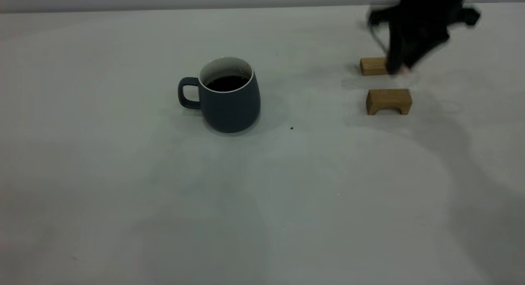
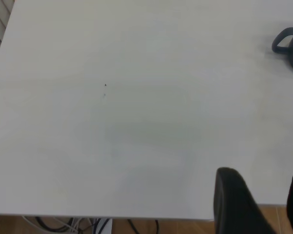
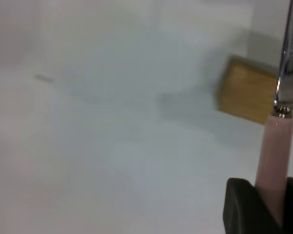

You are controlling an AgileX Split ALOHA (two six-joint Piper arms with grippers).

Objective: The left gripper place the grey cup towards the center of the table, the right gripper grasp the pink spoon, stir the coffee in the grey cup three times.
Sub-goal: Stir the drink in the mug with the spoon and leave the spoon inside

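The dark slate-grey rounded cup (image 1: 229,97) of coffee (image 1: 227,83) is already placed. Right of it, the pink-handled metal spoon (image 3: 278,146) is clamped by the right gripper (image 3: 263,204); stirring remains. The left gripper (image 2: 263,202) is parked with fingers apart.

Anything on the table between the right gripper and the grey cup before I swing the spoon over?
Yes, a wooden block just left of the gripper. The exterior view shows otherwise bare table between the right gripper, shut on the pink spoon, and the grey cup. Two wooden blocks sit beside the gripper.

Lighting is soft and even. The worktop (image 1: 123,194) carries faint, diffuse shadows. The right pincer (image 1: 400,69) is motion-blurred; the right wrist view is defocused.
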